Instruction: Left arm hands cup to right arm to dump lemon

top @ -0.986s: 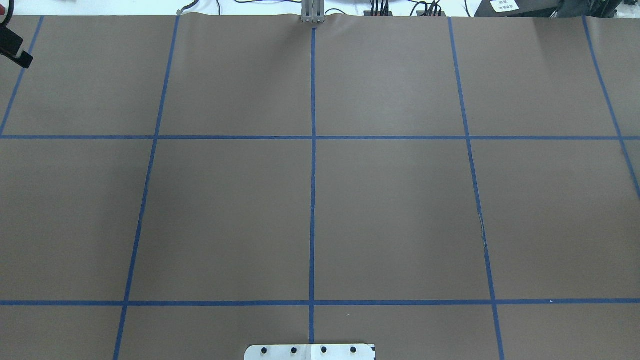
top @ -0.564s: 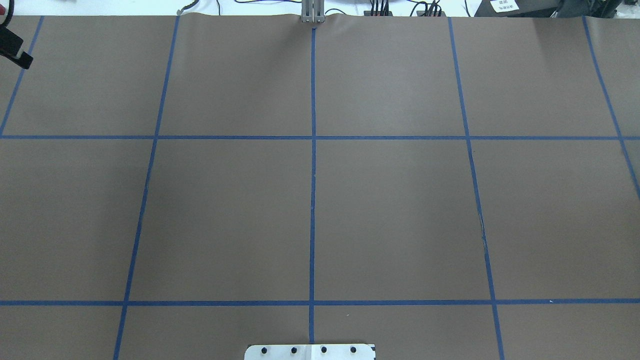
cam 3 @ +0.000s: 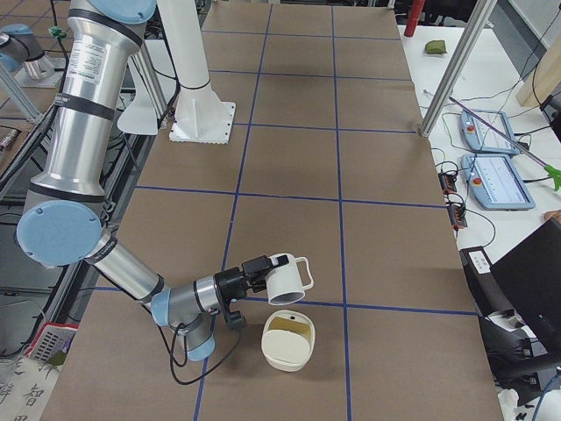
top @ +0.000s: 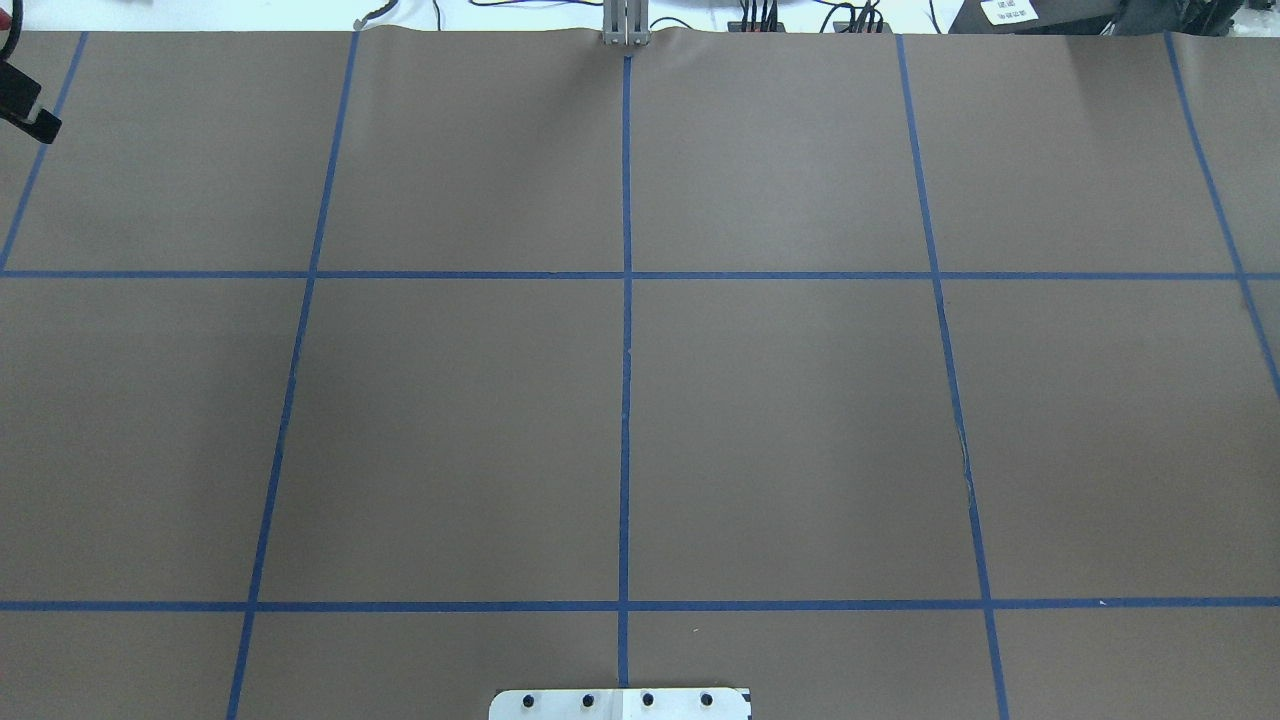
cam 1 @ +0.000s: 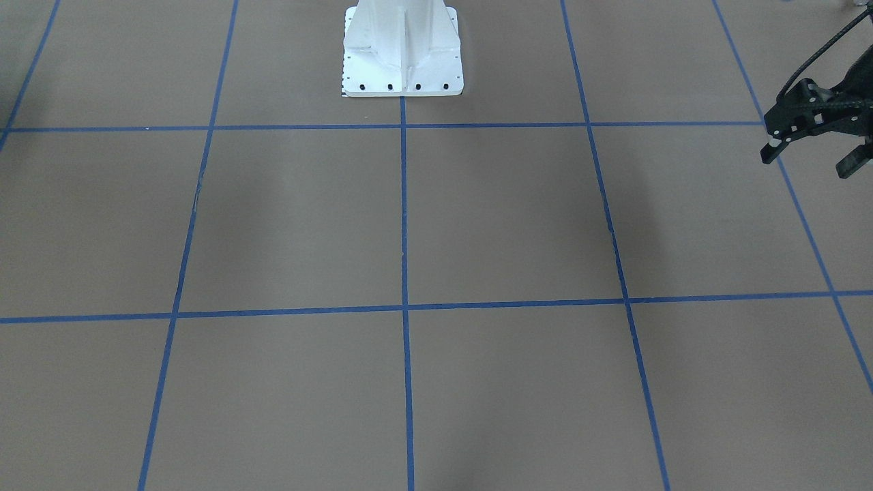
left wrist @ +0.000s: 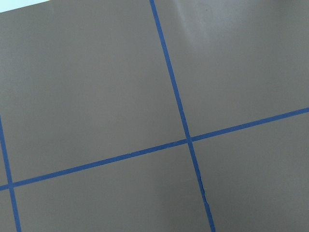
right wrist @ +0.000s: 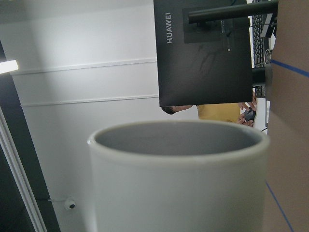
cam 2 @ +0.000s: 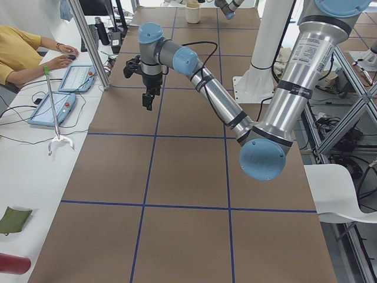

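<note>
The cream-white cup [cam 3: 285,279] hangs on its side well above the table at the tip of my right gripper [cam 3: 256,274]; I cannot tell whether the gripper is open or shut. The cup's mouth points sideways, with a cream bowl [cam 3: 287,353] below. I see no lemon inside that bowl. The cup [right wrist: 178,183] takes up the lower part of the right wrist view, where its rim, grey inner wall and outer side show. My left gripper [cam 1: 809,161] hovers open over the table's left end with nothing between its fingers, and also shows in the exterior left view [cam 2: 147,97].
The white robot pedestal [cam 1: 402,54] stands at the table's near middle edge. A seated person [cam 2: 17,53] works at a side bench with tablets [cam 2: 52,109]. Metal frame posts [cam 3: 456,66] rise along the table's far side. Brown paper with blue tape lines [top: 627,300] covers the table.
The left gripper's tip at the overhead view's left edge has slid a little further out of frame. Nothing else on the table has changed.
</note>
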Controlling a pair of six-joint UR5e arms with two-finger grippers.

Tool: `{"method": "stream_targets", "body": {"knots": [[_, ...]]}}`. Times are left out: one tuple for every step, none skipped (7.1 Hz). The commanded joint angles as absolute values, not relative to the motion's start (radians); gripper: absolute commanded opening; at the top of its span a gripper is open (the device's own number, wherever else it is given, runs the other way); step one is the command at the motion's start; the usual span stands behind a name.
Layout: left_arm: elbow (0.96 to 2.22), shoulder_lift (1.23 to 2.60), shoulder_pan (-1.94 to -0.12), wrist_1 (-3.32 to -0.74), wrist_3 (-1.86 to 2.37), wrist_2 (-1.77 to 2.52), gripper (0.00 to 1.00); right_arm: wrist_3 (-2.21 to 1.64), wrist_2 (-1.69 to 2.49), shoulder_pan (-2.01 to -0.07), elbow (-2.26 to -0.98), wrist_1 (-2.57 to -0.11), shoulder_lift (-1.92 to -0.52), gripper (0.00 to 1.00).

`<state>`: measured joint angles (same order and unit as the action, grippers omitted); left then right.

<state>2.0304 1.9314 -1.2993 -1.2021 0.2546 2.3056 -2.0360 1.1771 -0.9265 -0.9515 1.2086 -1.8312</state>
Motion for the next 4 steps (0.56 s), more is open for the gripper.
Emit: {"method": "stream_targets", "body": {"knots": [[2.032, 1.93, -1.299, -1.203, 0.256, 2.306, 1.0, -1.51, 1.297, -0.927, -0.962, 1.038, -1.832, 0.0], [2.031, 1.93, -1.299, -1.203, 0.256, 2.306, 1.0, -1.358, 1.319, -0.928, -0.96, 0.973, -1.833, 0.0], [2.033, 1.93, -1.299, -1.203, 0.256, 2.306, 1.0, -1.157, 1.351, -0.928, -0.96, 0.925, -1.851, 0.0], [2.029, 1.928, -1.298, -1.203, 0.256, 2.306, 1.0, -1.009, 1.364, -0.93, -0.96, 0.895, -1.87, 0.0]]}}
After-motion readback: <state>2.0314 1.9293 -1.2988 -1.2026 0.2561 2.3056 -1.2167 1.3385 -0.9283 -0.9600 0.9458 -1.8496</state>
